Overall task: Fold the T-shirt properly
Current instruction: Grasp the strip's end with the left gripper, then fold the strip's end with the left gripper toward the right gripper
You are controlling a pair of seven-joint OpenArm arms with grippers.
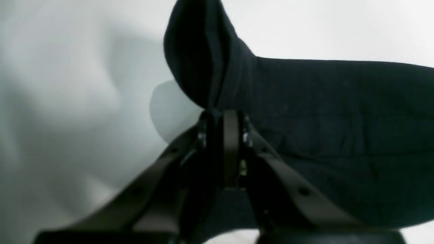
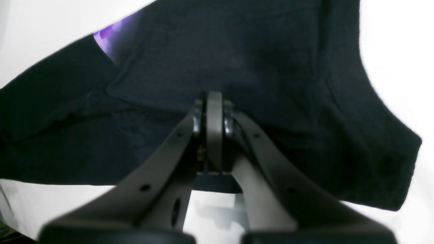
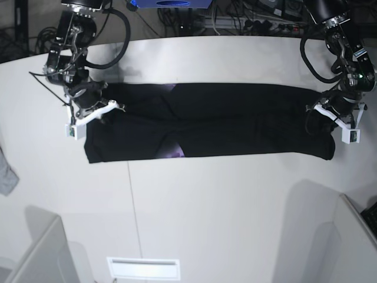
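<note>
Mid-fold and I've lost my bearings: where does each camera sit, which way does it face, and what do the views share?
Left wrist: on the left arm, looking along its tool, shut on a raised fold of the T-shirt.
Right wrist: on the right arm, looking along its tool, shut on nothing, above the T-shirt.
Base: overhead, facing down on the table; both arms show.
Shared: the T-shirt in all three; each tool also in base.

T-shirts: one, a black T-shirt (image 3: pixel 206 128) laid out long across the table
Purple print patches showing: two
Robot arms: two
Grippers: two, the left gripper (image 3: pixel 330 114) and the right gripper (image 3: pixel 94 105), one at each end of the shirt
Tables: one white table (image 3: pixel 224 206)
Grey cloth scraps: one grey scrap (image 3: pixel 6 174) at the table's edge
</note>
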